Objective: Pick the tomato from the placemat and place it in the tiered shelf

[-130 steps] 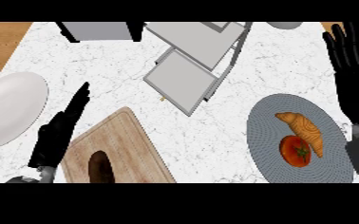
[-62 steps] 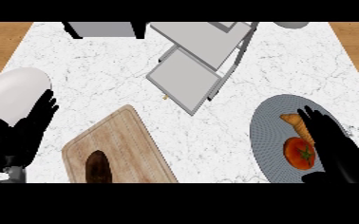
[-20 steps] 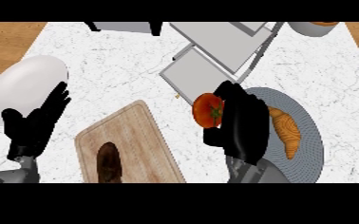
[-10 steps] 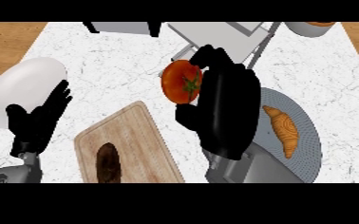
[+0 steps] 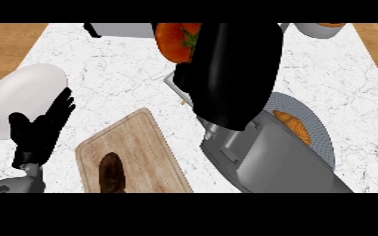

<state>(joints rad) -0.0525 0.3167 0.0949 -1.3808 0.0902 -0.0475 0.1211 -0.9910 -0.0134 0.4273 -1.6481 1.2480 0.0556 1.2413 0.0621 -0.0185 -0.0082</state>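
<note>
The right hand [image 5: 229,75] is up high and fills the middle of the view, its black back toward us and the grey forearm running down to the lower right. Its fingers are curled round the tomato [image 5: 176,42], which sticks out at the hand's upper left side, red with a bit of green stem showing. The tomato is held in the air over the far part of the counter [image 5: 118,75], close to the far edge, well clear of the placemat [image 5: 319,137]. That grey round placemat lies near the counter's right edge, mostly hidden under the forearm; a croissant [image 5: 295,126] is on it.

Of the shelf [image 5: 176,82] only a grey sliver with a light rim peeks out just left of the hand; the rest is covered.

The left hand [image 5: 40,130] rests at the counter's left edge, fingers straight and up, holding nothing, beside a white plate [image 5: 29,92].

A wooden board [image 5: 136,157] lies at the near edge, tilted, with a dark brown lump [image 5: 111,172] on it. A grey box [image 5: 122,29] sits at the far edge, and a bowl [image 5: 321,29] at the far right corner.
</note>
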